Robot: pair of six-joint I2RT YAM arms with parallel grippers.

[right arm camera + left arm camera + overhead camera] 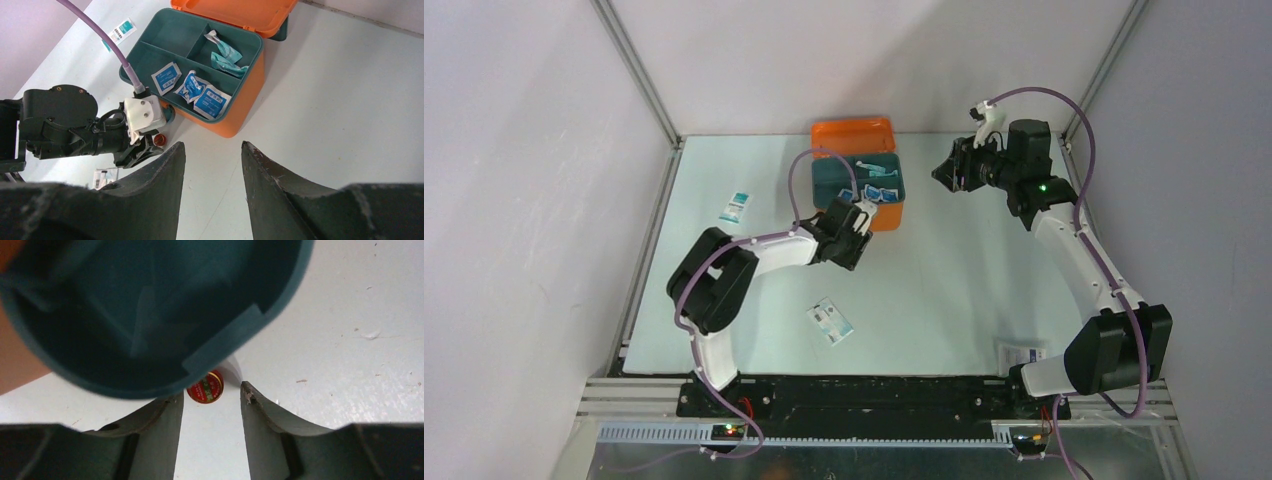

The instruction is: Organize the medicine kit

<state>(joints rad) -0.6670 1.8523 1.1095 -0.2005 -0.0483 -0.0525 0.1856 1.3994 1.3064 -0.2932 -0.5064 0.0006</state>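
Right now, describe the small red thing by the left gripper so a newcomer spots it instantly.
Find the open orange medicine kit at the table's far side; the left gripper hovers at its near edge. Just past its open fingers lies a small tin, the only round red item among flat blue-and-white packets.

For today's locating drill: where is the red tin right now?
In the left wrist view, the red tin sits just beyond the open fingertips of the left gripper, beside the near side of the kit.
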